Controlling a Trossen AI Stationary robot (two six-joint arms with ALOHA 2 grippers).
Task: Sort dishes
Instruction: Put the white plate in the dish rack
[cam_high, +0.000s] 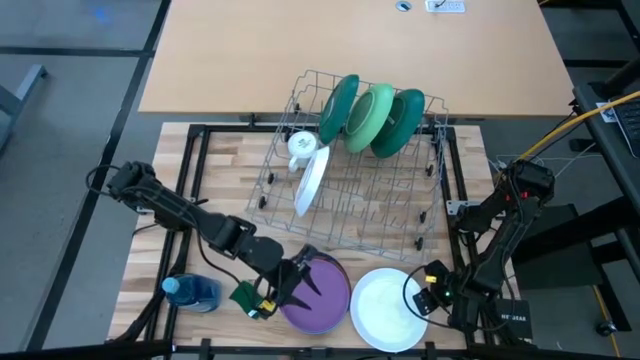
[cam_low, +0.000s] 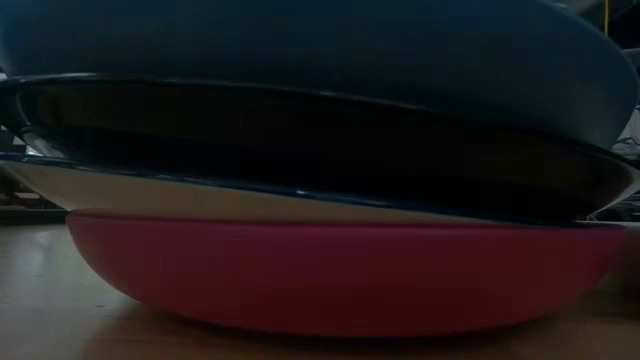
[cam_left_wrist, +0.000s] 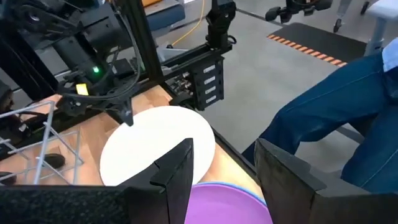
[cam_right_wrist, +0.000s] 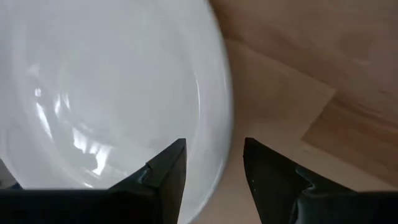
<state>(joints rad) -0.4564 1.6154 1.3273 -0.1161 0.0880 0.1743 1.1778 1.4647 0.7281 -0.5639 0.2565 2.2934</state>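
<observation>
A purple plate (cam_high: 322, 298) and a white plate (cam_high: 388, 308) lie flat, side by side, at the table's near edge. My left gripper (cam_high: 298, 282) is open over the purple plate's left part, and the plate's rim (cam_left_wrist: 227, 200) shows between its fingers. My right gripper (cam_high: 432, 298) is open at the white plate's right rim (cam_right_wrist: 217, 118), one finger over the plate's inside and one outside it. Three green plates (cam_high: 372, 118) and a white plate (cam_high: 312, 182) stand on edge in the wire rack (cam_high: 350, 200). The low view shows a stack of plates (cam_low: 320, 200) close to the camera.
A white mug (cam_high: 301, 146) sits in the rack. A green sponge (cam_high: 245, 295) and a blue object (cam_high: 192, 292) lie left of the purple plate. A person's legs in jeans (cam_left_wrist: 348, 118) are beyond the table's near edge. Bare wood lies left of the rack.
</observation>
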